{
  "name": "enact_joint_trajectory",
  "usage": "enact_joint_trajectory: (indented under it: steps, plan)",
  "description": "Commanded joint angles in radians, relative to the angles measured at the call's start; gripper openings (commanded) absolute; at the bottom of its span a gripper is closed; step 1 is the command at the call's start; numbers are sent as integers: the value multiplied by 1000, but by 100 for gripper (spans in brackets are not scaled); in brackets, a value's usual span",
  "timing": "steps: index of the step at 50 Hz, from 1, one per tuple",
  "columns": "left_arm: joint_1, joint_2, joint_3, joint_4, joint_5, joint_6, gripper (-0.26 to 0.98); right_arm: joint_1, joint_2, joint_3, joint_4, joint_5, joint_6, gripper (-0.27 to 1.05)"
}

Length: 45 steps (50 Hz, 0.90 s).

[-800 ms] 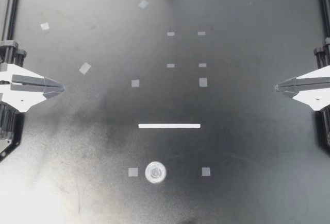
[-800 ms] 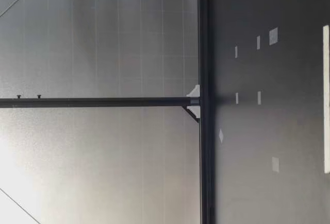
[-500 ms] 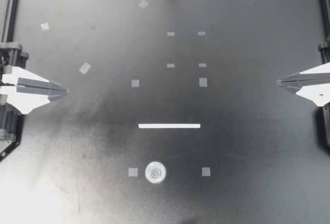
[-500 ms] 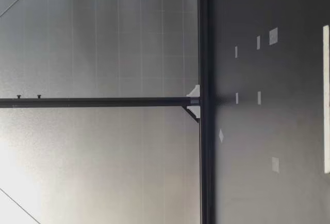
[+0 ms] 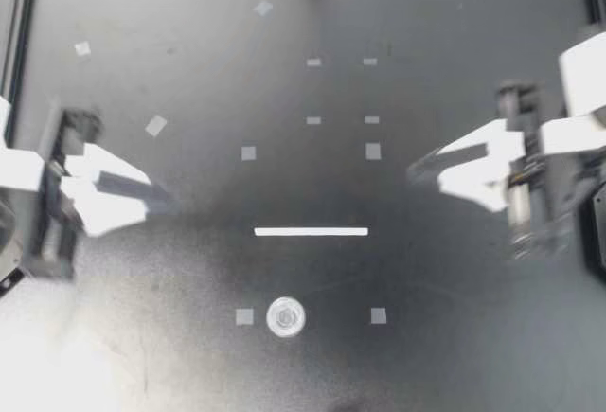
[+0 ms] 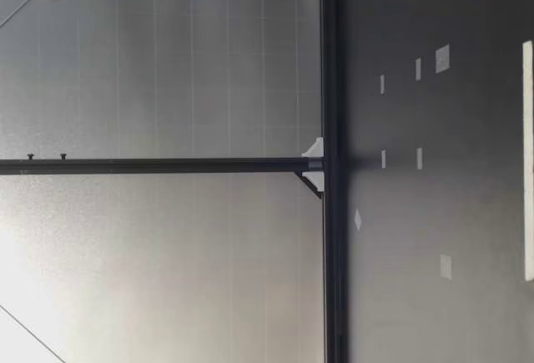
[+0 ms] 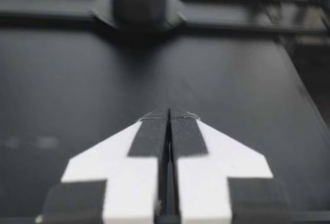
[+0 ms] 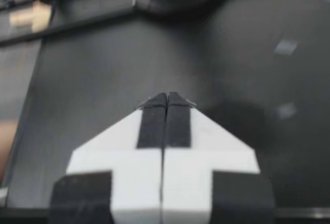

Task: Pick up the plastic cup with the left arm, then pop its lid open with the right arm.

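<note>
Reaching in from the table's left side, the left gripper [image 5: 163, 193] is seen in the top view pointed toward the middle of the dark table [image 5: 454, 14]. The right gripper [image 5: 415, 171] is pointed toward it from the opposite side. Nothing is held by either one. In the left wrist view the two fingers [image 7: 152, 136] are pressed flat together with bare tabletop ahead of them, and in the right wrist view the fingers [image 8: 152, 121] are likewise closed against each other above the tabletop. A tilted tape square [image 5: 155, 126] is found nearest to the left gripper, and another tape square [image 5: 373, 152] lies nearest to the right one (neither mark is touched). Between the two grippers a white strip [image 5: 311, 232] is laid flat on the table, well apart from both. A small round clear object [image 5: 285, 317] is placed beyond that strip, on the side away from the cluster of tape marks. It is set between two more tape squares [image 5: 378, 315], just beside one of them, and well apart from both grippers. In the low view the white strip [image 6: 527, 158] is shown nearest to the camera, with tape marks farther back.
</note>
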Motion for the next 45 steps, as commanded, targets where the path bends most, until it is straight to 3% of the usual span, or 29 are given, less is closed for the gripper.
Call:
enact_joint_trajectory:
  steps: [1, 7, 17, 23, 34, 45]
  plan:
    - [-37, 63, -3, 2, -48, 3, -6, 51, 71, -44, 0, -3, 2, -10]
    - [-75, 198, 11, -2, -89, -12, -6, 114, 178, -81, 0, -3, 3, -10]
    - [-112, 420, -38, -2, -110, -46, -1, 161, 382, -155, -2, 2, 5, -10]
    - [-126, 515, -60, -2, -120, -49, 12, 179, 500, -202, 0, -6, 8, -10]
    - [-155, 617, -55, -2, -195, -89, 50, 192, 661, -295, 3, -8, 29, -10]
    - [-156, 715, -63, -5, -244, -101, 54, 190, 741, -337, 3, -25, 84, -10]
